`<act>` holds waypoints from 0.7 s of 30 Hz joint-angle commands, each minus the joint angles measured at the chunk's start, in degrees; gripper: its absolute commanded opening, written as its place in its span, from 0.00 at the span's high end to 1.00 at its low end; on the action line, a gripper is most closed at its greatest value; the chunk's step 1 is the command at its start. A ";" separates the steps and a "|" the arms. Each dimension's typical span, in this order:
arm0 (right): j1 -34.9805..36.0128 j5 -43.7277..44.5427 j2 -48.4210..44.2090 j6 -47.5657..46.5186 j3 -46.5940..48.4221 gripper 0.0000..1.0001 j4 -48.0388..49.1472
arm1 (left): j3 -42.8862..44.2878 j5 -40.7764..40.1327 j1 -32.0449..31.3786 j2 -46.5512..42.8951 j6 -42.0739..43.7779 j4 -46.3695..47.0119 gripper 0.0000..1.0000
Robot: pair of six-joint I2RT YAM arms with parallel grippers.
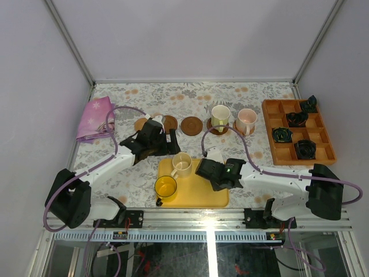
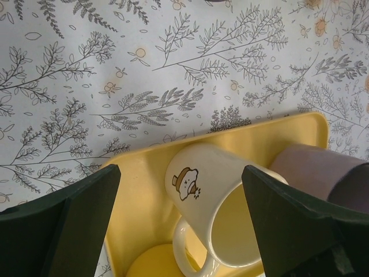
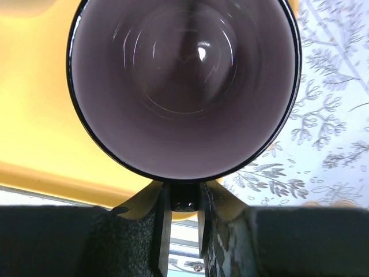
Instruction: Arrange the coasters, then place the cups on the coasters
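On the yellow tray (image 1: 216,196) stand a cream cup (image 1: 181,164) and a yellow cup (image 1: 166,187). My right gripper (image 1: 203,168) is at the tray's right side, shut on the handle of a purple-grey cup (image 3: 184,86); its fingers (image 3: 163,225) pinch the dark handle. My left gripper (image 1: 164,144) hovers open above the tray's far edge, with the cream cup (image 2: 219,202) below and between its fingers. Three bare wooden coasters (image 1: 191,124) lie in a row. A pale green-white cup (image 1: 219,116) and a pink cup (image 1: 247,120) each stand on a coaster.
A pink cloth (image 1: 95,118) lies at the far left. An orange compartment box (image 1: 277,109) holding small black objects (image 1: 297,119) sits at the far right. The table has a floral cover and white walls close it in.
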 commanded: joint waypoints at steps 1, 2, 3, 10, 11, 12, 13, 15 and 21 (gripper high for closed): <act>0.37 10.19 -1.11 -0.47 7.99 1.00 -2.73 | 0.92 -2.21 -0.27 -1.12 -0.13 3.61 0.13; 0.39 11.34 -0.54 -1.03 9.31 1.00 -2.79 | 1.02 -2.42 -0.27 -1.41 -0.18 3.68 0.13; 0.41 12.40 0.17 -1.73 10.70 1.00 -2.63 | 1.00 -2.75 -0.26 -1.62 -0.22 3.70 0.13; -1.40 19.05 6.86 -6.69 21.28 1.00 -0.45 | 0.95 -7.96 -0.28 -3.41 -1.44 3.31 0.13; -2.33 19.15 7.87 -7.40 22.59 1.00 0.28 | 0.99 -8.94 -0.27 -3.66 -1.82 3.09 0.13; -3.41 18.99 8.94 -7.91 24.05 1.00 1.06 | 1.04 -9.98 -0.25 -3.95 -2.20 2.85 0.13; -4.74 18.61 9.87 -8.46 25.87 1.00 1.81 | 1.08 -11.03 -0.22 -4.22 -2.64 2.56 0.13; -7.10 18.05 11.46 -9.83 28.37 1.00 3.88 | 1.24 -12.92 -0.19 -4.74 -3.29 2.03 0.13; -13.85 15.56 17.13 -14.31 35.80 1.00 7.59 | 1.85 -17.28 -0.19 -5.60 -3.74 0.66 0.13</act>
